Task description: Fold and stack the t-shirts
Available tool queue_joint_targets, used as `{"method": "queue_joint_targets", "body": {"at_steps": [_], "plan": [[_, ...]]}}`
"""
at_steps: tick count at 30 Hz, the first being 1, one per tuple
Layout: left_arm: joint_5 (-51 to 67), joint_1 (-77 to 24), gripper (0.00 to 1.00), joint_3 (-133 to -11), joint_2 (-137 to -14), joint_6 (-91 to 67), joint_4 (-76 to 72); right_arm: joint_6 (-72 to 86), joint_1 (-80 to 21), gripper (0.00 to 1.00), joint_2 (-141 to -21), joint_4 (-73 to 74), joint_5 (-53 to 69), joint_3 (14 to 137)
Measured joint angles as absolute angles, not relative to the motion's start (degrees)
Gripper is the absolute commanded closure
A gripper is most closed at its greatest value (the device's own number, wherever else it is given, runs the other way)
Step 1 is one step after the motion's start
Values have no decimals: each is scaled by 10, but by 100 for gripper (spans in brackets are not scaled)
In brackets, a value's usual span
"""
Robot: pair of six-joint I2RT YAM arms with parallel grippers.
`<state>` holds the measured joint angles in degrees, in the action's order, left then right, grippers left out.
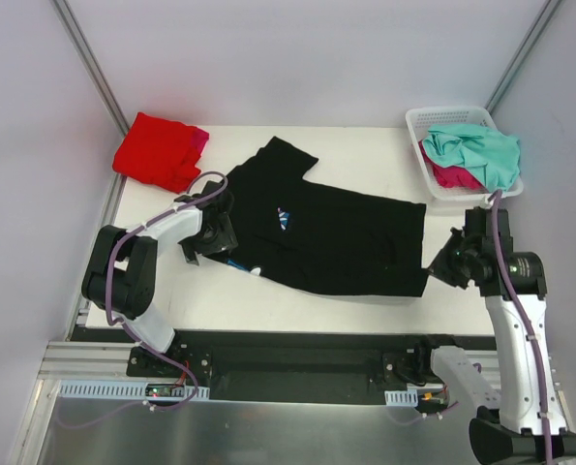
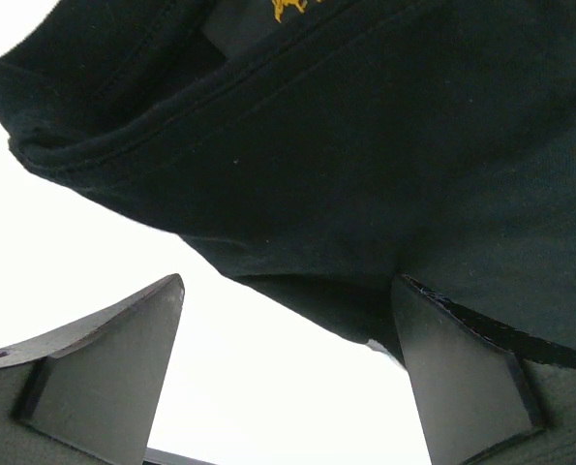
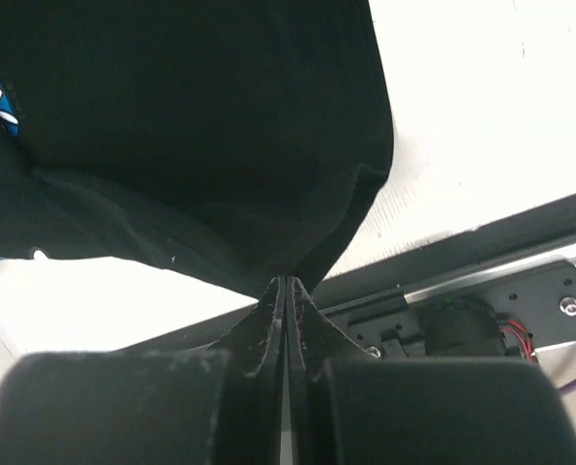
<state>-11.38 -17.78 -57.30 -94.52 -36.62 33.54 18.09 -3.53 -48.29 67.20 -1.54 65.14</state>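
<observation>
A large black t-shirt (image 1: pixel 346 232) (image 2: pixel 365 145) (image 3: pixel 171 116) lies spread across the table, its small daisy print (image 1: pixel 284 219) near the chest. My left gripper (image 1: pixel 225 237) (image 2: pixel 289 286) stands open at the shirt's left sleeve end, with only a fold's edge between the wide-apart fingers. My right gripper (image 1: pixel 435 266) (image 3: pixel 286 281) is shut on the shirt's near right hem corner, which is pinched at the fingertips. A folded red t-shirt (image 1: pixel 157 150) with magenta-pink cloth (image 1: pixel 198 139) at its edge sits at the far left corner. A teal-mint t-shirt (image 1: pixel 476 150) and a pink one (image 1: pixel 452 177) lie bunched in the basket.
The white lattice basket (image 1: pixel 442 114) stands at the far right corner of the table. A dark rail with cable mounts (image 3: pixel 520 300) runs along the near table edge, just below my right gripper. Grey walls close in the sides.
</observation>
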Motion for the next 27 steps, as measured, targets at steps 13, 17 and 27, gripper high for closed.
{"method": "queue_joint_targets", "body": {"at_steps": [13,17,27], "plan": [[-114,-192,12,-577,-939,-367,346,190,-36,99,-446,706,-19,610],[-114,-192,12,-578,-939,-367,350,190,-36,99,-489,682,-25,597],[-115,-192,12,-586,-939,-367,355,189,-36,99,-558,628,-57,594]]}}
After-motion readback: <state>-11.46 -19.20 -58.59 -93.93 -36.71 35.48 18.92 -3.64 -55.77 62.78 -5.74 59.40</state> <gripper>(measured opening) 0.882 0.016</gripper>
